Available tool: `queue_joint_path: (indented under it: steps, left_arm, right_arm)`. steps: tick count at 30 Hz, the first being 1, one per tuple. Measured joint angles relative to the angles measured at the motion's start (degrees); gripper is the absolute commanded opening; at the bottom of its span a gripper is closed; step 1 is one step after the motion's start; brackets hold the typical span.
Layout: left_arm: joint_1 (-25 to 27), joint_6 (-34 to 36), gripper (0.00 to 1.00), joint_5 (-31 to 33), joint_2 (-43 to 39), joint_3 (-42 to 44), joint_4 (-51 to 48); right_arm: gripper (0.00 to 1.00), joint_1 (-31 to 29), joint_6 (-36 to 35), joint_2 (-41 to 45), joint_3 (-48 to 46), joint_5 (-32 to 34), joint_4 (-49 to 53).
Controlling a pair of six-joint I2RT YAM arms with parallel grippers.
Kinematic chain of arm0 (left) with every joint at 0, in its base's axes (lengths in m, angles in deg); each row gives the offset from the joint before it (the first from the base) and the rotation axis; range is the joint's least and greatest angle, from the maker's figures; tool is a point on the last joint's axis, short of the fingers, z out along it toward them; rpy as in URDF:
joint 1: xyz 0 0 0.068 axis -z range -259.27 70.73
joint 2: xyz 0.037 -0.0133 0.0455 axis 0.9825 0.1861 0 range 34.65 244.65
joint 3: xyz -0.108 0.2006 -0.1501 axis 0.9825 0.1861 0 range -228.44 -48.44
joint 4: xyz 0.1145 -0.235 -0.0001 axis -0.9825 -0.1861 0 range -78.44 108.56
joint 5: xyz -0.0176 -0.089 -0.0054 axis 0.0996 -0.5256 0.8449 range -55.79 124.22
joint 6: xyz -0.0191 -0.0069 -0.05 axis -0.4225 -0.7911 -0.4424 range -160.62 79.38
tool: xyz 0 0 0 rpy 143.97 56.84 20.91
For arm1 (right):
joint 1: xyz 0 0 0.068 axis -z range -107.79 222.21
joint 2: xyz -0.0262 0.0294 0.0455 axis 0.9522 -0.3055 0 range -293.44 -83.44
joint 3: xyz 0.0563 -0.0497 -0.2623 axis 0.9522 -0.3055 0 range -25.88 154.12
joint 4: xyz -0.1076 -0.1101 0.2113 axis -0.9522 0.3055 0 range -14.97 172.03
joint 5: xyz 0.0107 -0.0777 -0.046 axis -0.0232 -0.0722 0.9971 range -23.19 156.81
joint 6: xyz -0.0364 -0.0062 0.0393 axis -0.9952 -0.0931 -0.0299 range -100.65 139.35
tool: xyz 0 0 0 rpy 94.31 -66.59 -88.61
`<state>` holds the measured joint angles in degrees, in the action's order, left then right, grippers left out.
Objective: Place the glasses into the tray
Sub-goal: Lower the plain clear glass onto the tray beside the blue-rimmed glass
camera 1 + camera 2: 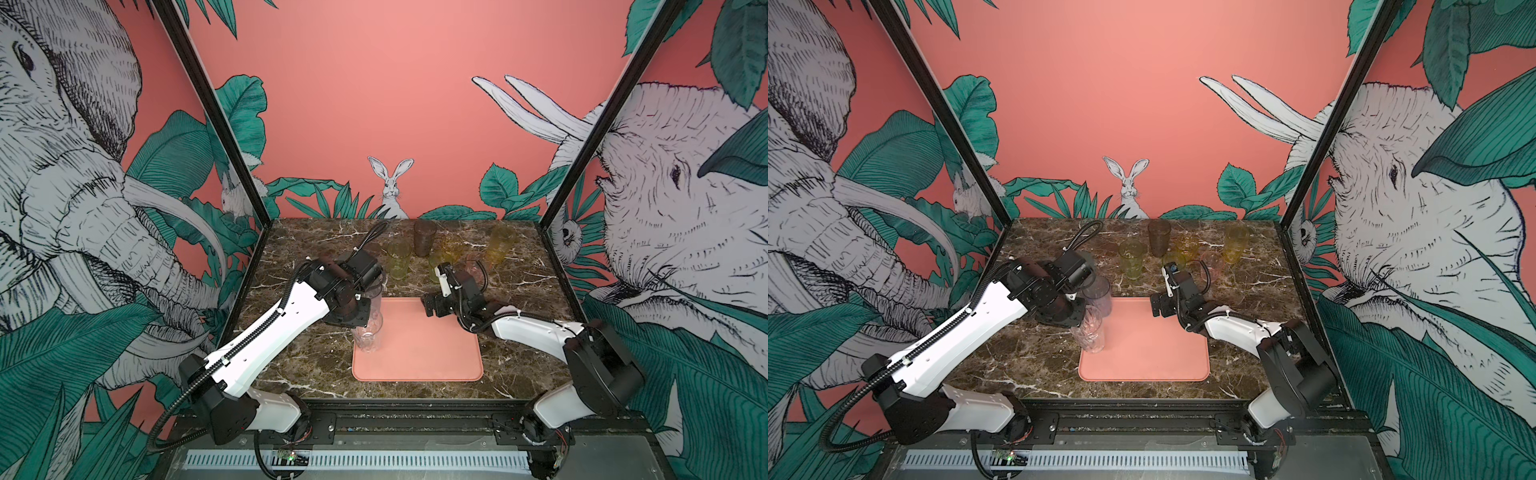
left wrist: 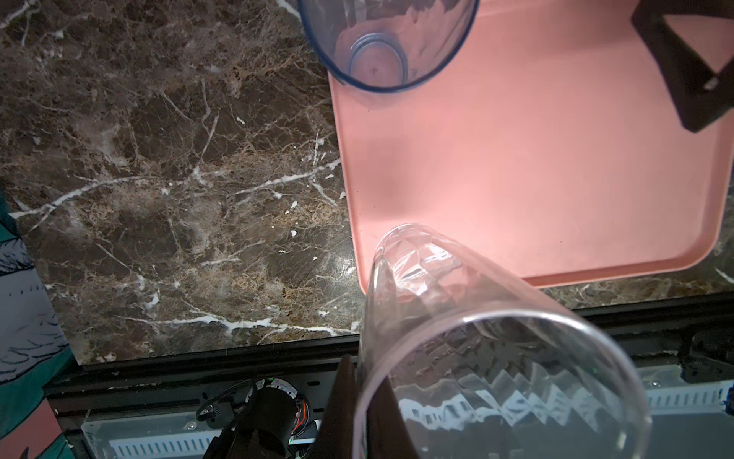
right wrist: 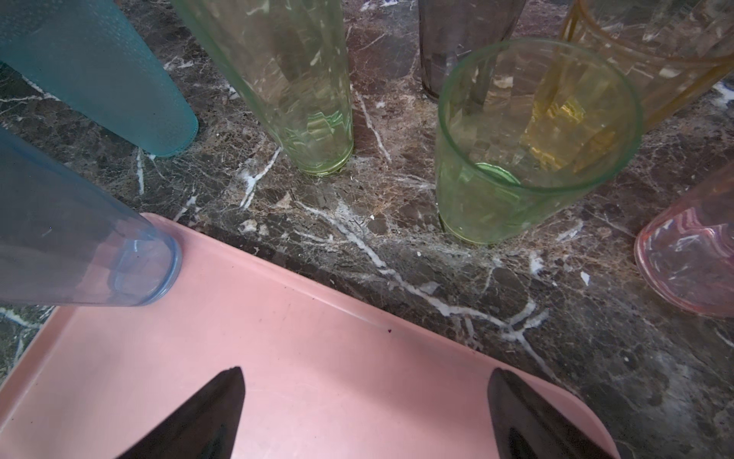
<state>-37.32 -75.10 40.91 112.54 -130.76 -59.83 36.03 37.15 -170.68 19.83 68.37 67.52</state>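
Observation:
The salmon-pink tray [image 1: 432, 353] [image 1: 1154, 353] lies flat on the marble table. My left gripper [image 2: 363, 417] is shut on the rim of a clear faceted glass [image 1: 368, 336] [image 2: 456, 318]. That glass hangs upright in the air, its base above the tray's near-left rim. A grey-violet glass [image 1: 374, 299] [image 3: 79, 246] stands in the tray's far-left corner. My right gripper [image 1: 430, 307] [image 3: 367, 381] hangs open and empty over the tray's far edge.
Behind the tray stand a tall yellow-green glass [image 1: 399, 257] [image 3: 286, 87], a short green one [image 3: 532, 151], a smoky brown one [image 1: 424, 237], amber ones [image 1: 500, 243] and a pink one [image 3: 691, 254]. A frosted blue-grey glass [image 3: 99, 71] stands far left.

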Motion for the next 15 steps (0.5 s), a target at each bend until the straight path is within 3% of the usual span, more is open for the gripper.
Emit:
queue_joint_path:
  steps: [15]
  left_arm:
    - [-5.42, 1.53, 0.0, -0.31, 0.15, 5.22, 8.72]
  right_arm:
    - [0.98, 0.0, 0.0, -0.15, 0.0, 0.09, 0.5]
